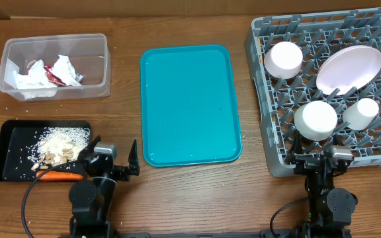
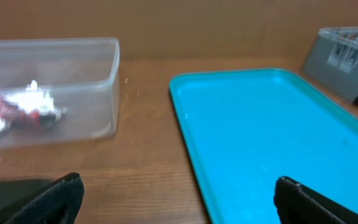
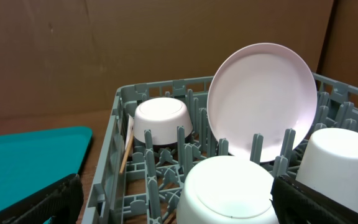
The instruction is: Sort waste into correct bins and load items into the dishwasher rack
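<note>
The grey dishwasher rack [image 1: 262, 99] at the right holds two upturned white bowls [image 1: 283, 58] [image 1: 315, 119], a pinkish plate [image 1: 349, 69] on edge and a small white cup [image 1: 360, 112]. The clear tub [image 1: 55, 39] at the far left contains crumpled napkins [image 1: 35, 82] and a red wrapper [image 1: 51, 74]. Rice crumbs [image 1: 61, 142] and an orange carrot [image 1: 61, 176] lie in the black tray [image 1: 12, 149]. My left gripper [image 1: 113, 155] is open and empty beside the black tray. My right gripper [image 1: 321, 157] is open and empty at the rack's front edge, with the near bowl [image 3: 225, 190] just ahead of it.
A flat teal tray [image 1: 190, 106] lies between the bins and the rack, and its near left corner lies beside my left gripper [image 2: 178, 190]. A thin tan stick [image 3: 126, 152] leans inside the rack's left wall [image 3: 114, 149].
</note>
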Motion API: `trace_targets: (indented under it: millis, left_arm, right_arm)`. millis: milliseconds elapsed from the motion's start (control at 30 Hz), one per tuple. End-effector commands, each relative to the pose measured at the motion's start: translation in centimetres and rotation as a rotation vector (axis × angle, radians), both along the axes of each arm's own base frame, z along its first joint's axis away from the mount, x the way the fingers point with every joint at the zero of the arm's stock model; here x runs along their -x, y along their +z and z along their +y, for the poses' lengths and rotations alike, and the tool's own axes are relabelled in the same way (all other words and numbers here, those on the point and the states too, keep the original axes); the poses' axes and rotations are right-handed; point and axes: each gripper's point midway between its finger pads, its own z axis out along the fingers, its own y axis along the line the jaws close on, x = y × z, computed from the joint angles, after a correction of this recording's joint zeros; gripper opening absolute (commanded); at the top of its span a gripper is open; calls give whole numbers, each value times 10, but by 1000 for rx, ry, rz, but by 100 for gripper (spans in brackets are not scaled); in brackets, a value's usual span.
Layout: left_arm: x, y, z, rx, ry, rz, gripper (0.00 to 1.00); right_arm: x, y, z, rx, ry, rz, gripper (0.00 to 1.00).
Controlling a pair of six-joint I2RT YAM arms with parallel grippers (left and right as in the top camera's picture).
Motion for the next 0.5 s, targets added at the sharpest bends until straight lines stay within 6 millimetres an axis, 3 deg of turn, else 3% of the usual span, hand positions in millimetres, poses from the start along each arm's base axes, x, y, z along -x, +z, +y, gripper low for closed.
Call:
trace_targets:
  millis: [0,233,467]
  left_arm:
    - [5,-9,10,-44,51,24,100]
    - [11,30,14,-45,79,-145,100]
    - [11,30,20,-49,106,-147,100]
  right_arm:
    - [0,0,-3,5,-14,-9,100]
    - [0,-1,-3,5,-14,-8,100]
    - [0,-1,-3,5,-14,-8,100]
